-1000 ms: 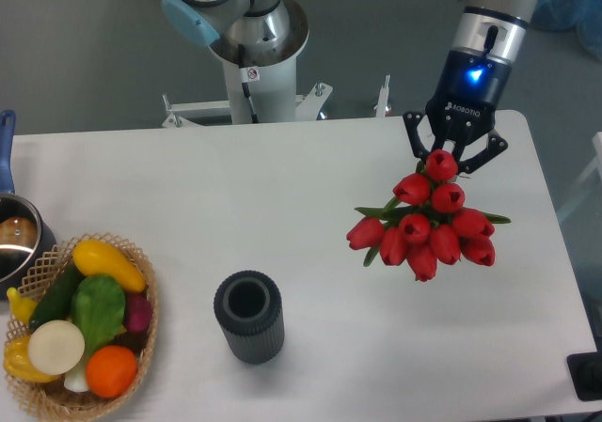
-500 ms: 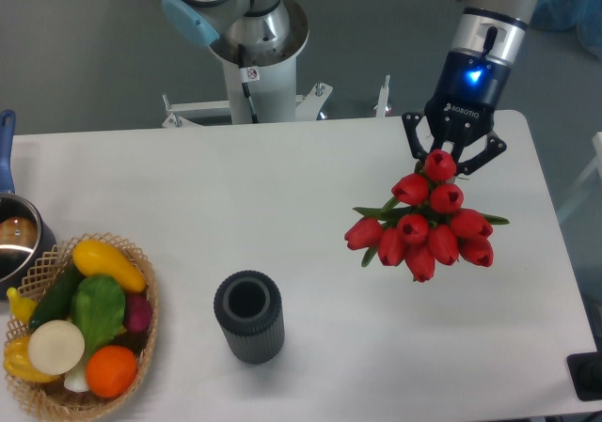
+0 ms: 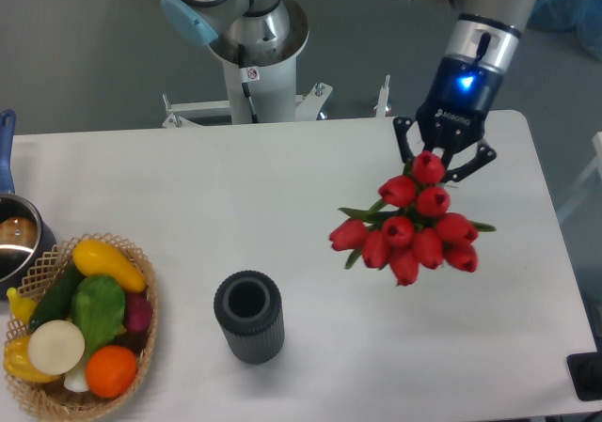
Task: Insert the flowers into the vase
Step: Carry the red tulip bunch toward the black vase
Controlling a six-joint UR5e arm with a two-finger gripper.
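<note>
The flowers [image 3: 410, 226], a bunch of red tulip buds with green leaves, hang over the right part of the white table. My gripper [image 3: 440, 159] is shut on the top end of the bunch, where the stems are hidden behind the buds. The vase [image 3: 248, 315], a dark grey ribbed cylinder with a round open mouth, stands upright near the table's front, well left of and below the flowers. Nothing is in its mouth.
A woven basket [image 3: 141, 347] full of vegetables sits at the front left. A metal pot [image 3: 19, 243] with a blue handle is at the left edge. The arm's base [image 3: 252, 55] stands behind the table's far edge.
The gripper and the flowers have shifted left and slightly toward the front, most of it in the last half second. The vase has not moved.
</note>
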